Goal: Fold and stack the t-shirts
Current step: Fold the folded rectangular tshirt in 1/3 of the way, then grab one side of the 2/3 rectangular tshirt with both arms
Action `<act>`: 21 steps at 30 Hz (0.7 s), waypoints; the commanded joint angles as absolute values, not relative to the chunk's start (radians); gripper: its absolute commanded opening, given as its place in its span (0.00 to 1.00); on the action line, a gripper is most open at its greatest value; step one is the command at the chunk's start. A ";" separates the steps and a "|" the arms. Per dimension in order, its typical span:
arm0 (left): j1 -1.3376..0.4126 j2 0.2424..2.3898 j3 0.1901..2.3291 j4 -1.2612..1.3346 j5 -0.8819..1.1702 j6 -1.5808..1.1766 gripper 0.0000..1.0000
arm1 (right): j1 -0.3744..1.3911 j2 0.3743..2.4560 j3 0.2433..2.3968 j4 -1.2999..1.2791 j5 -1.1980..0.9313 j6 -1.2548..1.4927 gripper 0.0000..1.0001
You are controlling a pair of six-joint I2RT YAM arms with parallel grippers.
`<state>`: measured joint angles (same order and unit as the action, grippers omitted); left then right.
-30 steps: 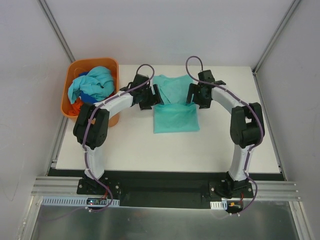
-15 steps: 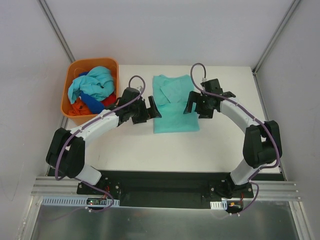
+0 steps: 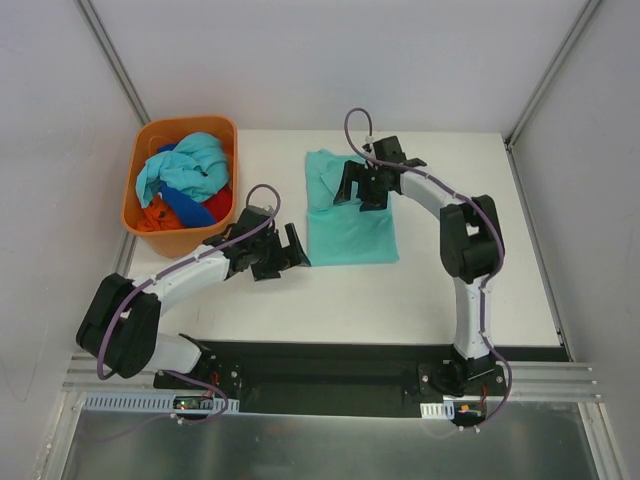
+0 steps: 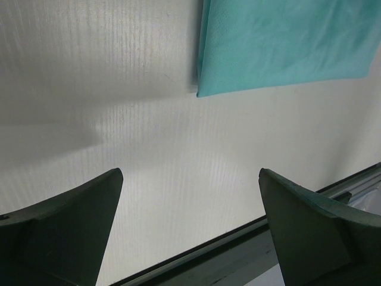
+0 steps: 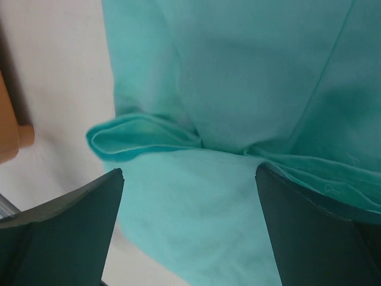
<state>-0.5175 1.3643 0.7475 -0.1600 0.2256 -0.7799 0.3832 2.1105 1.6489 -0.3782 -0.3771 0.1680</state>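
A teal-green t-shirt (image 3: 352, 228) lies folded flat on the white table, with a rumpled fold across its upper part (image 5: 143, 134). My right gripper (image 3: 362, 195) hovers open over that upper part, the cloth (image 5: 238, 71) filling its view and nothing between its fingers (image 5: 77, 226). Off the shirt's near-left corner (image 4: 280, 42) my left gripper (image 3: 285, 258) stands open over bare table. More t-shirts, light aqua (image 3: 190, 165), blue (image 3: 190, 210) and orange-red (image 3: 155, 215), are heaped in the basket.
The orange plastic basket (image 3: 205, 127) stands at the table's back left, just behind my left arm; its edge shows in the right wrist view (image 5: 9, 134). The table's near edge and black rail (image 4: 333, 190) lie close under my left gripper.
Both grippers have left the shirt's sides. The left one drew back toward the near left. The right one swung left over the shirt's upper part.
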 commanded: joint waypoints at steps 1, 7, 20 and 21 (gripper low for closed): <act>-0.520 1.338 0.727 -0.141 0.215 -0.813 0.99 | 0.371 2.250 1.811 -0.406 -0.376 0.176 0.97; -0.520 1.342 0.736 -0.143 0.216 -0.813 0.99 | 0.367 2.229 1.872 -0.428 -0.394 0.176 0.98; -0.534 1.544 0.925 -0.110 0.187 -0.796 0.78 | 0.315 1.622 1.263 -0.431 -0.239 0.196 0.97; -0.534 1.564 0.937 -0.109 0.186 -0.793 0.74 | 0.292 1.573 1.226 -0.433 -0.238 0.202 0.97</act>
